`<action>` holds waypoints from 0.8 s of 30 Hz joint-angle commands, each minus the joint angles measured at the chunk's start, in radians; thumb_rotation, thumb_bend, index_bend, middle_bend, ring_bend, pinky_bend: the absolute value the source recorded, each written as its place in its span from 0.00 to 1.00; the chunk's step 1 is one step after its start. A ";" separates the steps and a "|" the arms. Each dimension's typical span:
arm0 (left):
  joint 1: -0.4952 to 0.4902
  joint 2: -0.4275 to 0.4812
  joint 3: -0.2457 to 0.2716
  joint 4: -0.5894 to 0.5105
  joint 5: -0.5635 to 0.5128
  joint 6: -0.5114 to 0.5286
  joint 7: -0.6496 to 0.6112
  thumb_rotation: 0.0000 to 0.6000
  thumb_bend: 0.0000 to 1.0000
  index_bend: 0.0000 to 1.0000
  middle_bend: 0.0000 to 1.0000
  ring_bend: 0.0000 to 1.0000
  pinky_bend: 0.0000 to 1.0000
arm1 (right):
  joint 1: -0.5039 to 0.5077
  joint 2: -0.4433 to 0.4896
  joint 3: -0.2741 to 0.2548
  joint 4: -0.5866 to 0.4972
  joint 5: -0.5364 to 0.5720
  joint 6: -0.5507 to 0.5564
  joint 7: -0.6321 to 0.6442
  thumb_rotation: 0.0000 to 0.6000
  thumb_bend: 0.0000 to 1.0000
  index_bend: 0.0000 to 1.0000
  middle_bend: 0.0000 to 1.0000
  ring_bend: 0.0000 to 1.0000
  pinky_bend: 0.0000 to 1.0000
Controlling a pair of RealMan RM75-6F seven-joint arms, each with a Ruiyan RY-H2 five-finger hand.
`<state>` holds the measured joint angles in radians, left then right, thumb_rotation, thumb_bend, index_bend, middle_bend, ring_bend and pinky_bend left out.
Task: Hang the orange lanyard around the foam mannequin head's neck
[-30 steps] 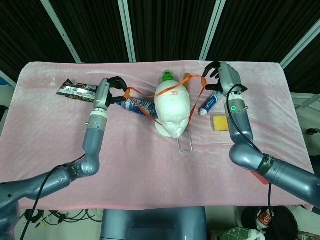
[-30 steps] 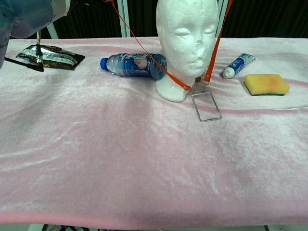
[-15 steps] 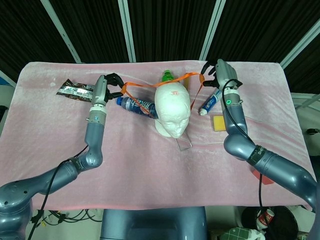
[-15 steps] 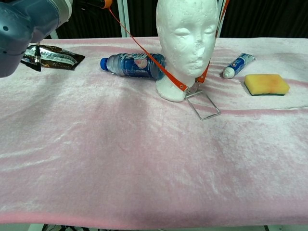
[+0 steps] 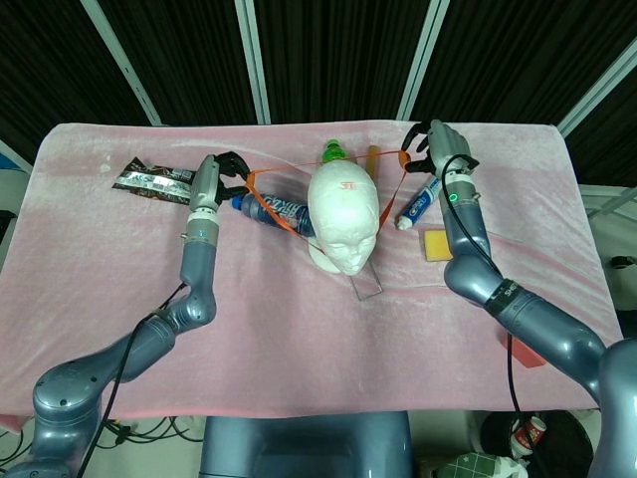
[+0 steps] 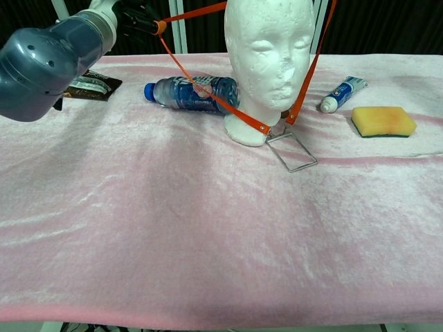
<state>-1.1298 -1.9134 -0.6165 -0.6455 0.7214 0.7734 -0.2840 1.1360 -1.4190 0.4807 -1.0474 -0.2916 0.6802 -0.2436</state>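
Note:
The white foam mannequin head [image 5: 344,219] [image 6: 268,62] stands upright mid-table. The orange lanyard [image 6: 208,93] [image 5: 274,209] loops around it: its straps run down both sides of the face to a clear badge holder [image 6: 291,150] [image 5: 366,284] lying in front of the neck, and the top of the loop passes behind the crown. My left hand [image 5: 224,171] [image 6: 138,17] pinches the strap left of the head. My right hand [image 5: 438,149] holds the strap right of it; the chest view shows only that strap [image 6: 315,59], not the hand.
A blue water bottle [image 5: 274,211] [image 6: 194,93] lies left of the head, a green-capped bottle [image 5: 334,152] behind it. A snack wrapper [image 5: 149,180] is far left. A toothpaste tube [image 5: 419,205] and yellow sponge [image 5: 437,244] [image 6: 383,121] lie to the right on the pink cloth [image 5: 299,349].
The top of the lanyard loop has passed from over the crown to behind the head. My left hand has come lower and nearer the head; my right hand has also come lower.

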 commanded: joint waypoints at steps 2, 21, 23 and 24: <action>-0.030 -0.049 -0.005 0.084 0.013 -0.049 -0.041 1.00 0.48 0.72 0.61 0.40 0.37 | 0.005 -0.020 -0.012 0.039 -0.014 -0.021 0.005 1.00 0.45 0.77 0.33 0.42 0.35; -0.047 -0.054 0.022 0.139 0.091 -0.250 -0.123 1.00 0.09 0.16 0.14 0.00 0.04 | 0.002 -0.027 -0.056 0.106 -0.038 -0.161 0.020 1.00 0.08 0.17 0.16 0.31 0.23; -0.040 -0.040 0.021 0.115 0.105 -0.247 -0.140 1.00 0.09 0.15 0.13 0.00 0.03 | -0.002 -0.018 -0.056 0.098 -0.038 -0.170 0.029 1.00 0.08 0.16 0.15 0.30 0.23; -0.036 -0.033 0.023 0.103 0.113 -0.247 -0.146 1.00 0.09 0.15 0.12 0.00 0.03 | -0.004 -0.013 -0.056 0.094 -0.039 -0.172 0.034 1.00 0.08 0.15 0.15 0.30 0.22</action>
<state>-1.1730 -1.9587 -0.5962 -0.5271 0.8220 0.5279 -0.4177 1.1349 -1.4366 0.4254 -0.9486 -0.3294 0.5116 -0.2146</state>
